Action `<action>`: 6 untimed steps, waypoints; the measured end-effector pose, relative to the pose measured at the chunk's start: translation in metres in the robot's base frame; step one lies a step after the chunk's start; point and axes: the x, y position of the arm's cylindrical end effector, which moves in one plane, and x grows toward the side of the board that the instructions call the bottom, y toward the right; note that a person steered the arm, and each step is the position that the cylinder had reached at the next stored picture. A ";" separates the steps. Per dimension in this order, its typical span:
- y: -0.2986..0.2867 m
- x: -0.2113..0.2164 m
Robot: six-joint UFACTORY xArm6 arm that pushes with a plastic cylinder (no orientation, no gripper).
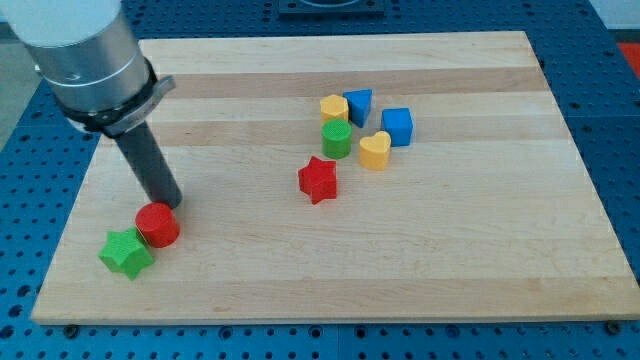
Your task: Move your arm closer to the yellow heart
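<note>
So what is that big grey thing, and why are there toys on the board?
That grey thing is a robot arm. It ends in a dark rod, and my tip slides on the wooden board to push blocks. It holds nothing. One camera looks down at the board. My tip sits right behind the red round block, beside a green star. Further right are a red star, green round block, yellow heart, yellow block and two blue blocks.

Red star (318, 179) before yellow heart (375, 150); open board (240, 200) between.
</note>
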 end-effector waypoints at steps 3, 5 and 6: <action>0.174 0.026; 0.229 -0.007; 0.212 -0.020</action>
